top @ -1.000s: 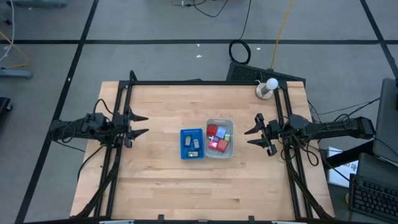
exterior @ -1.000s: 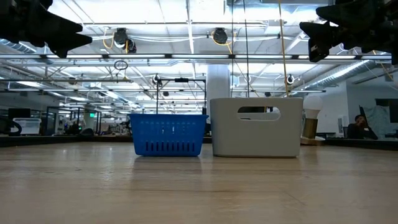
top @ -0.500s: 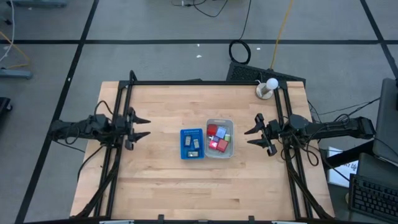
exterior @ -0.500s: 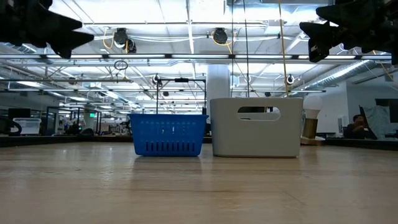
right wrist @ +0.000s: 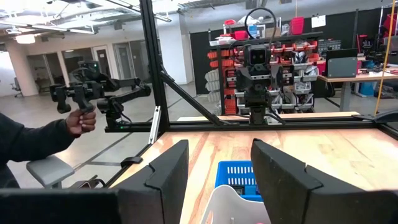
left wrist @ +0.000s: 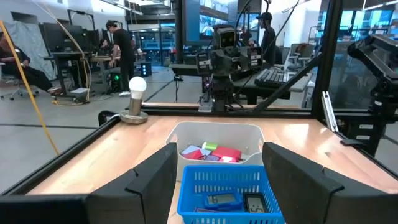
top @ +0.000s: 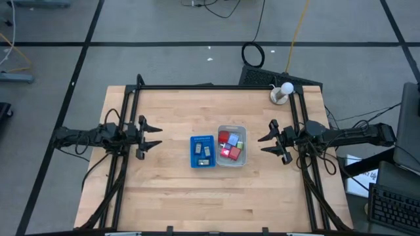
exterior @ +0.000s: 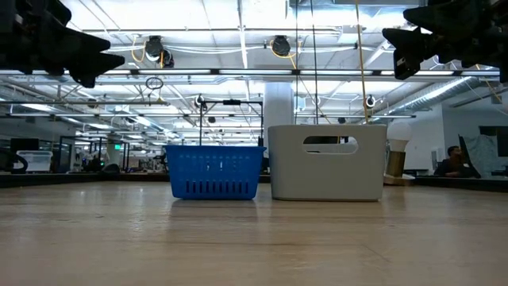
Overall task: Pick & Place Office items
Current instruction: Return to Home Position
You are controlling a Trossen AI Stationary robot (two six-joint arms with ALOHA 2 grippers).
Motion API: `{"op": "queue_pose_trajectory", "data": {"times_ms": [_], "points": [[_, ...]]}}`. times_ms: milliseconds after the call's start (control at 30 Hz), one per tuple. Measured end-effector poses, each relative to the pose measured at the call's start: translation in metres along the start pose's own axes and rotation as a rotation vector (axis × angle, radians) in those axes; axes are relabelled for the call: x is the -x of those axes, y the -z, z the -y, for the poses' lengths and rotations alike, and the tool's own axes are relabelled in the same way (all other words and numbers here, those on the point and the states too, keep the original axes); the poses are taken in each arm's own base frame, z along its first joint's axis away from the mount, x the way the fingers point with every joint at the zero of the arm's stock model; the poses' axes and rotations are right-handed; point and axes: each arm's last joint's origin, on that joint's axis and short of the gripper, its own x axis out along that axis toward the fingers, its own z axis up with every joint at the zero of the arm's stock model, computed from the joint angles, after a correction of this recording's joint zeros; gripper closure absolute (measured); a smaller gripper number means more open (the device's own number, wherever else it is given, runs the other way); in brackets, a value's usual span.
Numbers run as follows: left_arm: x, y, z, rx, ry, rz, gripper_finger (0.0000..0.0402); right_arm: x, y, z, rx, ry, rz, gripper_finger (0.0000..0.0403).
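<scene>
Fingers spread and empty, left gripper [top: 159,136] at nine o'clock and right gripper [top: 261,144] at three flanked the centre, where blocks [top: 230,145] in the gray bin [top: 245,145] and flat rectangles [top: 203,151] in the blue bin [top: 192,152] looked light, rigid, best pinched by their edges.

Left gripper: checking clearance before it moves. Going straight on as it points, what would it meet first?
The left gripper would likely meet the blue bin first, centred ahead in its wrist view; hanging high, it might pass over.

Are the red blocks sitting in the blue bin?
No, in the high view the red blocks lie in the pale bin, which stands right beside the blue bin.
</scene>
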Motion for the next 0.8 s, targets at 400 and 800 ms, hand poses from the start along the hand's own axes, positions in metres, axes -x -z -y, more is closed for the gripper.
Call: {"op": "queue_pose_trajectory", "data": {"times_ms": [400,800], "points": [[-0.004,0.015,0.003,-0.046,0.061,0.024,0.0162,0.0,0.0,0.0,0.0,0.0,0.0,0.0238],[-0.004,0.018,0.002,-0.044,0.036,-0.009,0.0162,0.0,0.0,0.0,-0.001,0.001,-0.003,0.0238]]}}
